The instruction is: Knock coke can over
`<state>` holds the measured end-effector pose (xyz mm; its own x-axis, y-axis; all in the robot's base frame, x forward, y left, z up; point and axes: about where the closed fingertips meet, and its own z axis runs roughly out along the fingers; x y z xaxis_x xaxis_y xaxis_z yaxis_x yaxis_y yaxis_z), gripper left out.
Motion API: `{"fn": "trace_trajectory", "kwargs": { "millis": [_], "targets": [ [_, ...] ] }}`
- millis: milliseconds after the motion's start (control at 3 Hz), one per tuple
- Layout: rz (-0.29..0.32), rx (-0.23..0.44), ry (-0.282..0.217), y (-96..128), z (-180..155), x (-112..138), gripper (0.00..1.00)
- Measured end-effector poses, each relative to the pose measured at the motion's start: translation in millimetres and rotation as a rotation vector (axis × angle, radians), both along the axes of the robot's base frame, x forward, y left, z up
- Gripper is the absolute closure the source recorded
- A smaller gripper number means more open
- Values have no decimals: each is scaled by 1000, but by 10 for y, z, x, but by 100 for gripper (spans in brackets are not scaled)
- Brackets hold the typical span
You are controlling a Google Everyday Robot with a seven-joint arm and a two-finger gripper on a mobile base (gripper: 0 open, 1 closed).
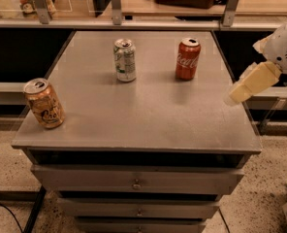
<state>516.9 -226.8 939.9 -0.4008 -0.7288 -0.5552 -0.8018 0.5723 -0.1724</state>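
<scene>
- gripper [236,95] hangs at the tabletop's [148,120] right edge; bare surface between it and the coke can [187,58];
- white-and-green can [125,60] stands apart, left of the coke can

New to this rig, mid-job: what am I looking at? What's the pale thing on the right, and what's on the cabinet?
There is one camera view, looking down from the front onto a grey drawer cabinet. The pale cream part entering from the right is the robot's arm, ending in its gripper, which hangs at the cabinet's right edge, touching no can; nothing is visibly held. Three cans stand upright on top: the red coke can at the back right, nearest the gripper; a white-and-green can at the back middle; an orange-tan can at the front left. The coke can is the one to knock over, and that is not yet done.
</scene>
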Motion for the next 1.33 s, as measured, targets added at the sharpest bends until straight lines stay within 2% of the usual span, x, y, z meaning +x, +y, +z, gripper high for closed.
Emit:
{"fn": "trace_trajectory", "kwargs": {
  "millis": [333,667,1000,1333],
  "targets": [
    [-87,37,-102,6,2,408,0],
    [-88,38,-101,15,-5,415,0],
    [-144,70,-112,14,-116,611,0],
    [-217,129,-152,-6,-213,920,0]
  ]
}}
